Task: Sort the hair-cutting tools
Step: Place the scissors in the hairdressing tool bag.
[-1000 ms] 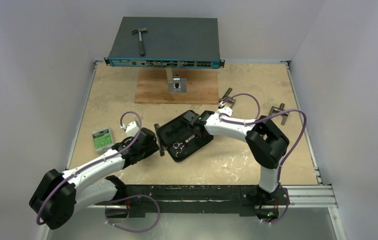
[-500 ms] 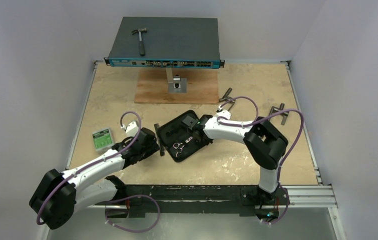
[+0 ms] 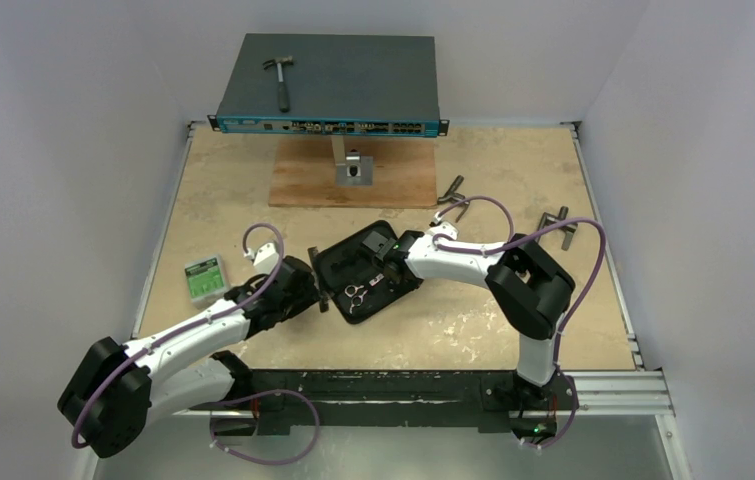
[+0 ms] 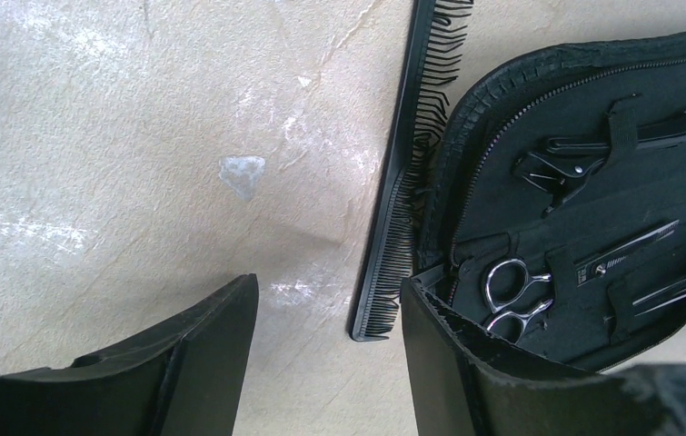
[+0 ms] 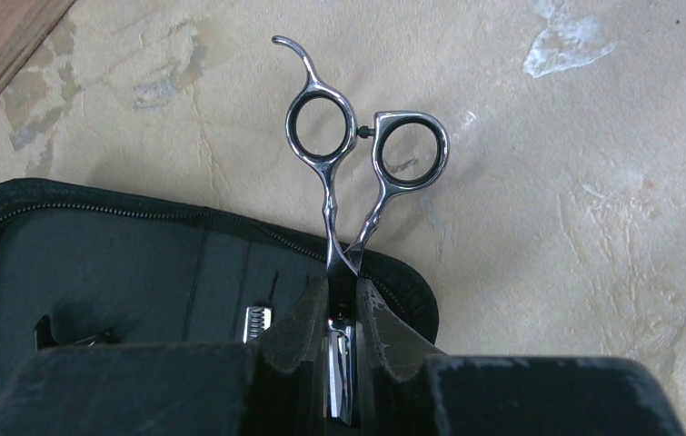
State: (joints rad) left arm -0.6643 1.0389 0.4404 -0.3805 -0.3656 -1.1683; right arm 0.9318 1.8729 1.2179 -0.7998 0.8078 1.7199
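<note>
Beige tabletop (image 3: pixel 513 170) holds an open case (image 3: pixel 338 265) where the right gripper (image 5: pixel 343 304) pinches silver scissors (image 5: pixel 332 195) by their blades, while the left gripper (image 4: pixel 330 327) stands spread and empty beside the comb (image 4: pixel 393 227).

Your right pincer (image 5: pixel 343 295) hides the blades of the scissors (image 5: pixel 327 191) it grips; the comb (image 4: pixel 402 173) is cut off at the top edge.

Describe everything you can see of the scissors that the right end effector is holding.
The scissors are small, of shiny silver metal, with two finger rings lined in black, a curved hook on one ring and a small stopper between the rings. The right end effector grips the blades, which are mostly hidden. The handles point away from it, past the edge of the open black case.
</note>
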